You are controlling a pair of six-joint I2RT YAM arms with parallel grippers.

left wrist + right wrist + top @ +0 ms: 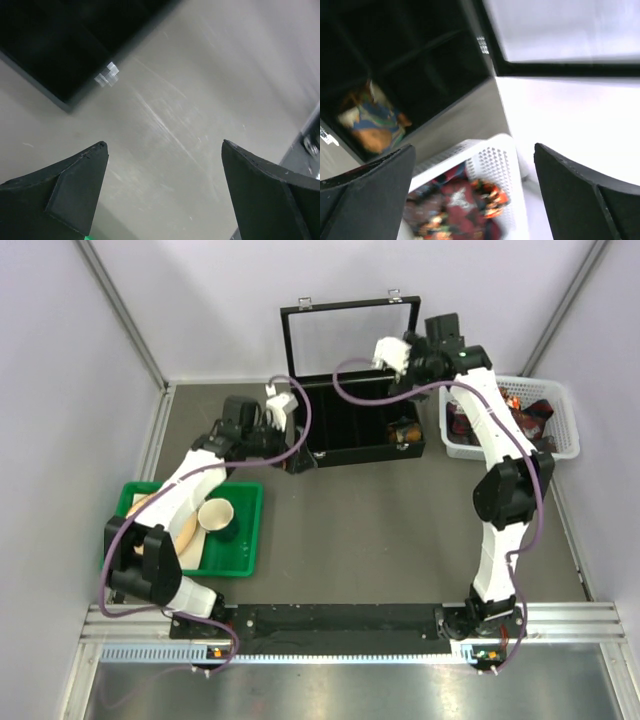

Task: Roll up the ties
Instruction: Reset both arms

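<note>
Patterned ties (527, 418) lie heaped in a white basket (565, 445) at the right; they also show in the right wrist view (460, 205), blurred. One rolled tie (405, 430) sits in the rightmost compartment of the open black case (360, 454), and it shows in the right wrist view (372, 122). My right gripper (418, 380) hovers open and empty above the case's right end, near the basket (495, 160). My left gripper (296, 458) is open and empty at the case's left end, over bare table (165, 100), beside the case corner (50, 45).
The case lid (350, 335) stands upright at the back. A green tray (245, 565) at the left holds a cup (217, 515) and wooden items. Pale lavender walls enclose the table on three sides.
</note>
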